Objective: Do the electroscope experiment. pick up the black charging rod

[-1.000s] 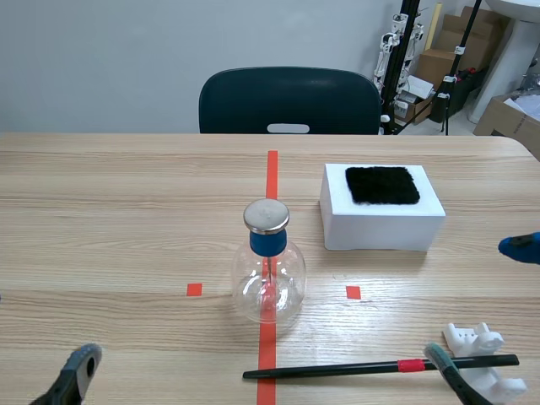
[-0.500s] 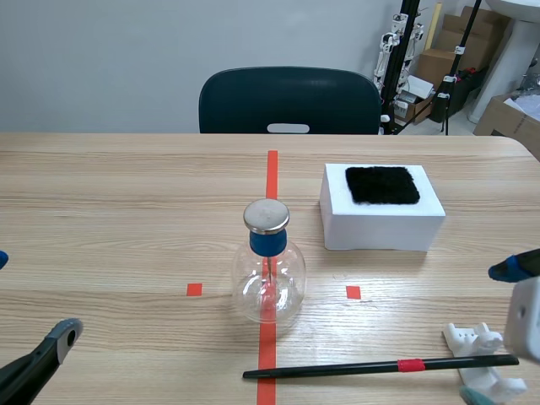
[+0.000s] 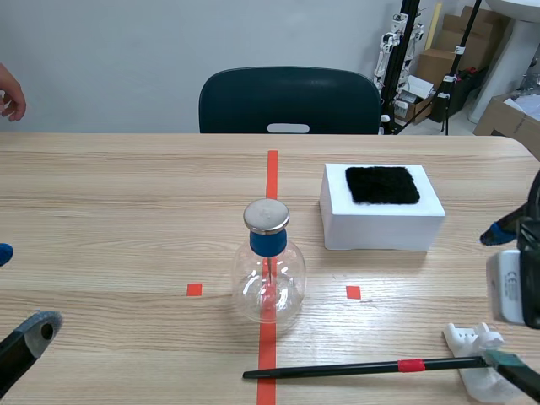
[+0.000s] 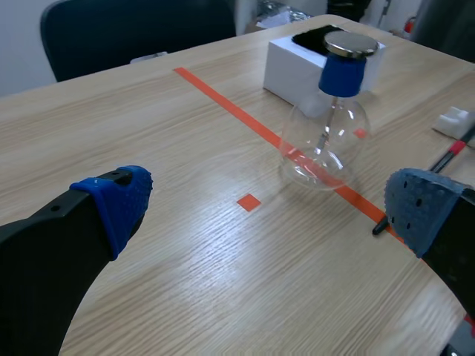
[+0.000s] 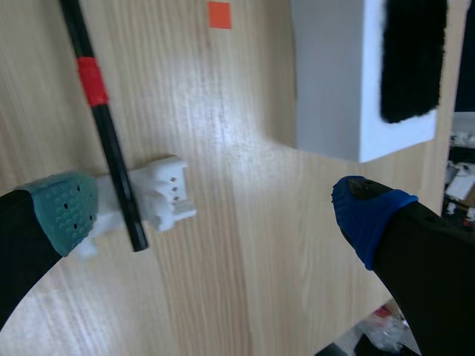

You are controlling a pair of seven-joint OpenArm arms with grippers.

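Observation:
The black charging rod [image 3: 337, 369] with a red band lies along the table's front edge, its right end resting on a white stand [image 3: 475, 338]. My right gripper [image 3: 498, 297] is open above that end. In the right wrist view the rod [image 5: 104, 126] passes just inside the teal finger [image 5: 67, 211], its tip on the stand [image 5: 159, 193]; the right gripper [image 5: 215, 211] holds nothing. My left gripper [image 3: 13, 291] is open at the front left, far from the rod. In the left wrist view the left gripper [image 4: 271, 208] faces bare table.
The glass electroscope flask [image 3: 268, 270] with a blue neck and metal cap stands on the centre tape line. A white box [image 3: 382, 226] topped with a black cloth [image 3: 382, 185] sits back right. A chair [image 3: 289, 101] stands behind the table; a person's hand [image 3: 10, 93] shows far left.
My right gripper has turned and come down, its fingers now spread across the rod's right end. The left gripper has drawn back toward the left edge. A hand has appeared far left.

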